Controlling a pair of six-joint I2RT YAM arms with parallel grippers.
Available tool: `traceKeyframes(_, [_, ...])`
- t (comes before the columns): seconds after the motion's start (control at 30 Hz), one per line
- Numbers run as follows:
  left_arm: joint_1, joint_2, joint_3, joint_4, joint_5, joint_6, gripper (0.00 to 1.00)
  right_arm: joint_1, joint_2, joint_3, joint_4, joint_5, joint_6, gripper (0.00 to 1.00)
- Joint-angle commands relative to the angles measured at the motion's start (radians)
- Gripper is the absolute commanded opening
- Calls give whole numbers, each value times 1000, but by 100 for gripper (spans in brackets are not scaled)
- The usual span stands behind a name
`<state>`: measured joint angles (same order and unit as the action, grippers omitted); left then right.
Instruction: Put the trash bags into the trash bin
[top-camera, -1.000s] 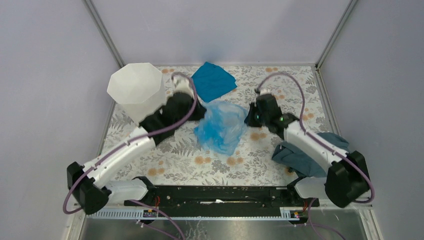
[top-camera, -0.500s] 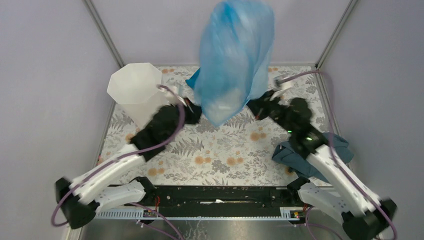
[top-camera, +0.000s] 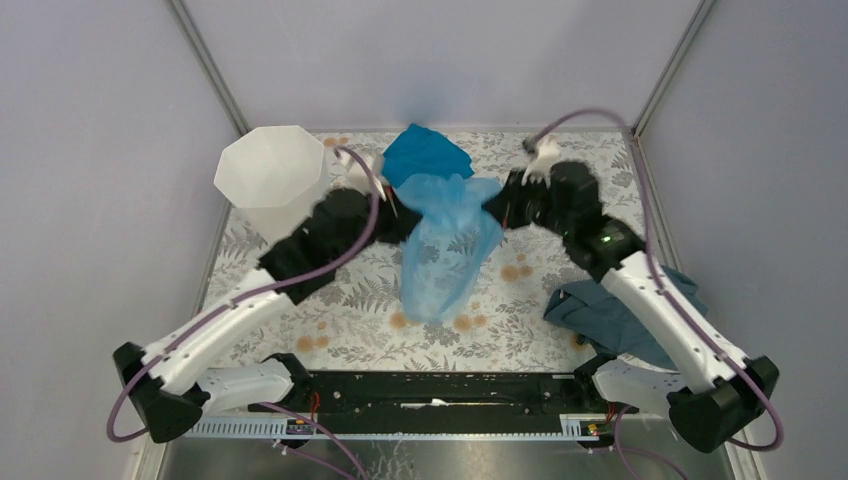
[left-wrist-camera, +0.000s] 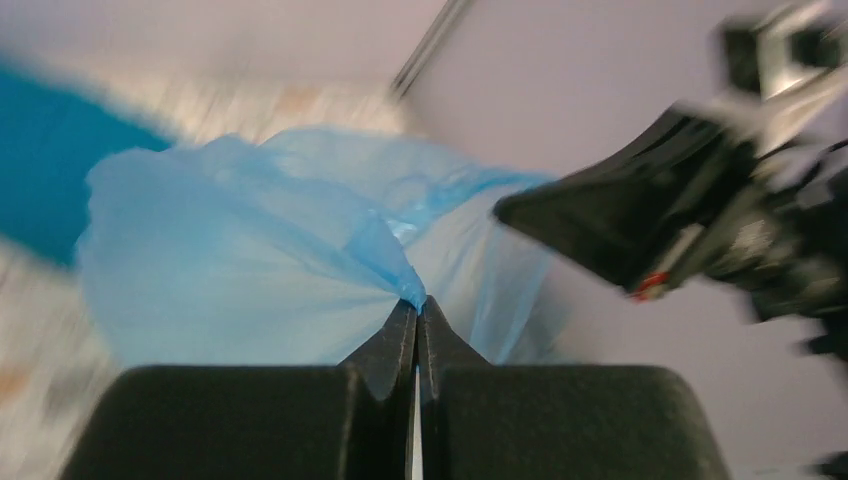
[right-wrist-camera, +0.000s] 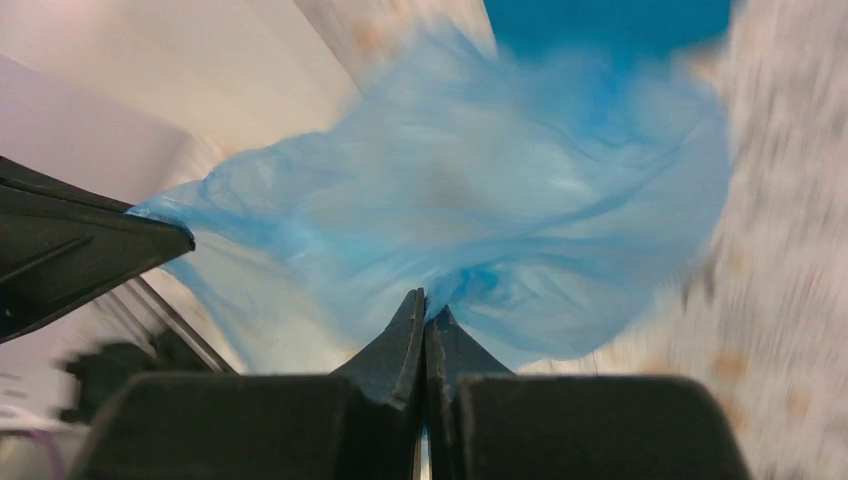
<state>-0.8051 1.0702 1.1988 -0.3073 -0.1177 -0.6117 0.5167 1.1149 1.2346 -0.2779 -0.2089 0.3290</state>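
Top view: bag (top-camera: 445, 250) hangs stretched between left gripper (top-camera: 404, 203) and right gripper (top-camera: 496, 208) over mid-table (top-camera: 340, 300), with the bin (top-camera: 272, 180) off to the far left. Left wrist: jaws pinched tight on the bag's edge. Right wrist: jaws also clamped on the bag.

On the floral table (top-camera: 520, 320) — a teal cloth (top-camera: 420, 155) at the back, a grey-blue cloth (top-camera: 590, 315) right.

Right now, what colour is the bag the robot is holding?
The trash bag is light, see-through blue; the right wrist view shows it best.
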Motion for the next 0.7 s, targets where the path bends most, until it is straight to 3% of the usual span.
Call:
traceKeyframes(0.0, [-2,-77,225,77,71,91,0,0,-84,198,-18,-57,-36,0])
traceKeyframes(0.07, [-2,-112,205,94,45,88,0,0,-132,171,26,-57,-27,0])
traceKeyframes(0.23, [-1,-185,-26,36,-76,23,0,0,-183,-61,42,41,-21,0])
traceKeyframes(0.4, [0,-260,-229,16,-83,-42,0,-1,-168,-244,47,26,1,0])
traceKeyframes(0.67, [-2,-256,-188,1,14,-54,0,0,-139,-195,62,-126,28,0])
